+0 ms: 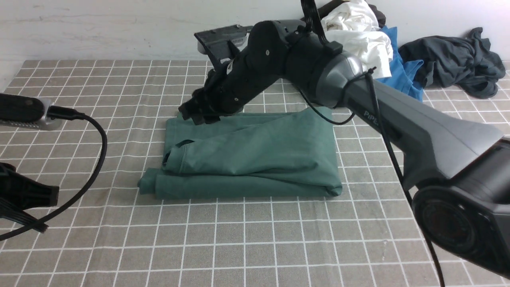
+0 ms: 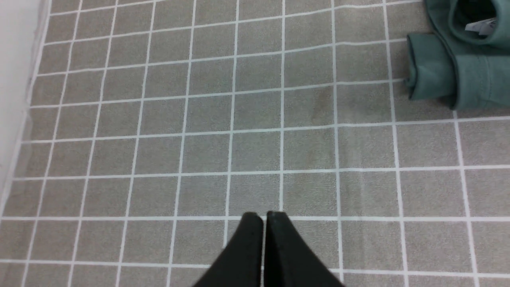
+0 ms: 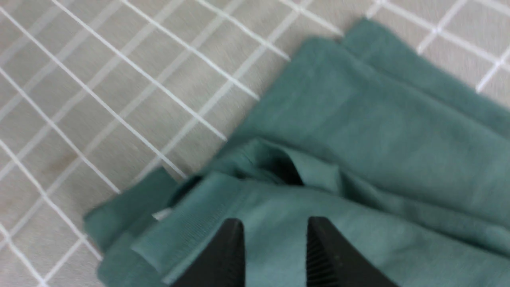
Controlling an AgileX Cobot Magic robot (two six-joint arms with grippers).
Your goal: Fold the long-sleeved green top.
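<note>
Front view: the dark green cotton long-sleeved top (image 1: 255,159) lies folded into a rectangle in the middle of the grey checked tablecloth (image 1: 255,239). The black right gripper (image 1: 197,113), well above its far left corner, might snag the upper layer and drag the fold open. That arm reaches across, wrist tipped down

Left wrist view: the left gripper (image 2: 263,217) is pressed together, empty, well apart from the top

Right wrist view: the right gripper's fingers stand parted, gripping nothing, well above the top

Matt, soft knit cloth with ribbed collar: green long-sleeved top (image 1: 255,159). Matt grey, rough-textured cloth: table covering (image 1: 239,239).
</note>
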